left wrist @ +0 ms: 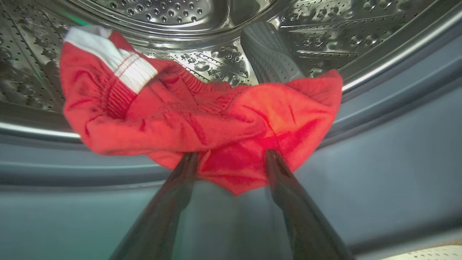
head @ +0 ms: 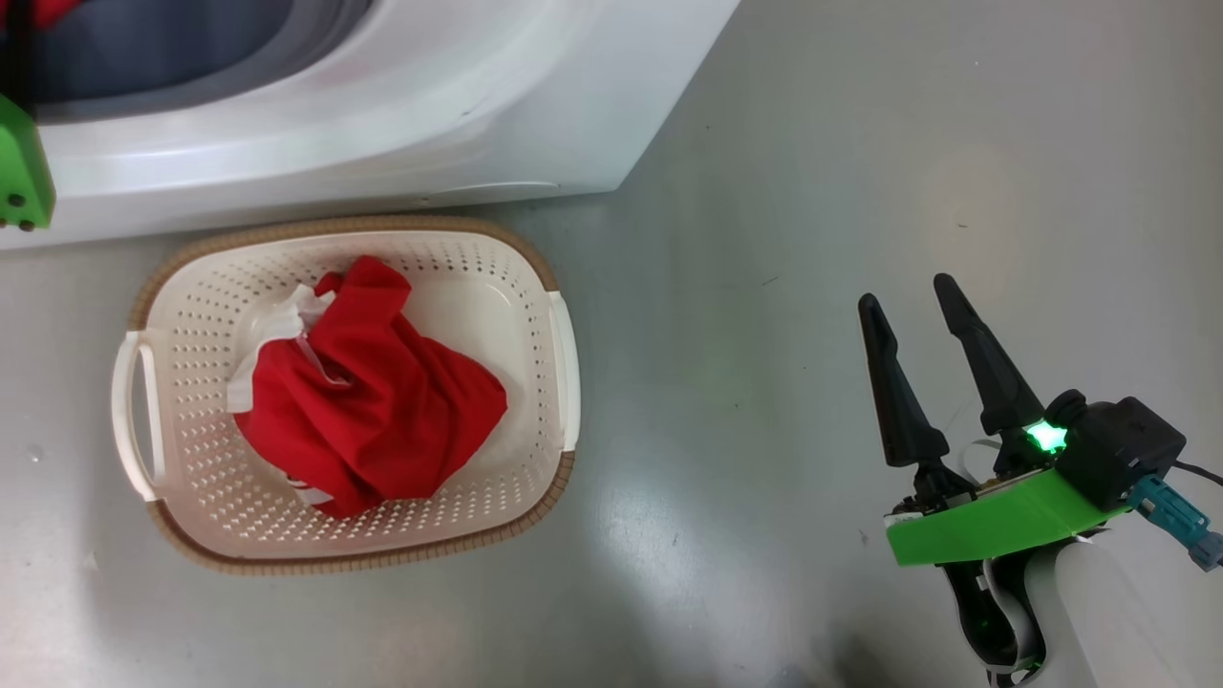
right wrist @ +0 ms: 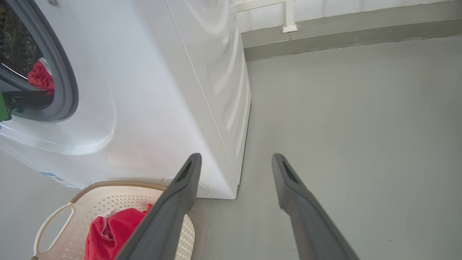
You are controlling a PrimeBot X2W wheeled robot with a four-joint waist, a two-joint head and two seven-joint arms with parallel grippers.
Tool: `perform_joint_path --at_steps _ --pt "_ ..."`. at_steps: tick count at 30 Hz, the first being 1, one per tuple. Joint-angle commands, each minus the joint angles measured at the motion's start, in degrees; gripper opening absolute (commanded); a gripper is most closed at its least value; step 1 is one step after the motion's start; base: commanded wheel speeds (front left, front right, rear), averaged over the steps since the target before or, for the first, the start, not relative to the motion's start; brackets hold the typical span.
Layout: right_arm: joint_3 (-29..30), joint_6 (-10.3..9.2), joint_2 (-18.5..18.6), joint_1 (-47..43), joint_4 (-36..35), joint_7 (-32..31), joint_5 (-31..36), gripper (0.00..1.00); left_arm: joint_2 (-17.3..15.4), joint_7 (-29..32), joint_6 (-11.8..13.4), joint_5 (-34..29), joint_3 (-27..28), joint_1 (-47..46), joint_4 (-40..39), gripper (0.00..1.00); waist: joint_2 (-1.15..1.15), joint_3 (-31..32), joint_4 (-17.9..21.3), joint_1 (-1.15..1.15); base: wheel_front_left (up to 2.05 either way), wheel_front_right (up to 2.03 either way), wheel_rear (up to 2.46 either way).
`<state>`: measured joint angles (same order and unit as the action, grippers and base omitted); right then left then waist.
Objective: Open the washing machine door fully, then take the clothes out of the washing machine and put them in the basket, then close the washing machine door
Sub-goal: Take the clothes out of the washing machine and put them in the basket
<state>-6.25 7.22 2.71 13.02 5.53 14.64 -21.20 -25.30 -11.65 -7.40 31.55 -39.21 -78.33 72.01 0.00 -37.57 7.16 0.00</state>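
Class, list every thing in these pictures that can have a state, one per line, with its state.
washing machine, mouth open, not yet emptied.
inside garment, crumpled at the mouth's edge.
basket, upright on the floor, part filled.
basket garment, crumpled in a heap.
left hand, open, fingers either side of the inside garment's edge.
right hand, open, empty.

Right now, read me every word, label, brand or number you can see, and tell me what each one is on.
Nothing here is legible.
The blue label, low on the washing machine front: too small and blurred to read.
The basket and the red clothes: no lettering visible.
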Motion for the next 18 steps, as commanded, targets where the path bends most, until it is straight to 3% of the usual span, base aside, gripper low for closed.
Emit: perform_joint_path --at_steps 1,18 --pt "-1.1 0.26 0.2 -0.2 -1.3 0.4 -0.4 1.00 -2.9 -1.5 -0.1 0.3 0.5 -1.2 -1.2 0.00 0.00 0.3 -0.2 0.00 0.00 0.00 0.00" --pt "-0.6 0.26 0.2 -0.2 -0.7 0.4 -0.5 1.00 -1.1 -3.3 -0.1 5.1 1.4 0.9 -5.7 0.00 0.00 2.2 -1.4 0.00 0.00 0.00 0.00"
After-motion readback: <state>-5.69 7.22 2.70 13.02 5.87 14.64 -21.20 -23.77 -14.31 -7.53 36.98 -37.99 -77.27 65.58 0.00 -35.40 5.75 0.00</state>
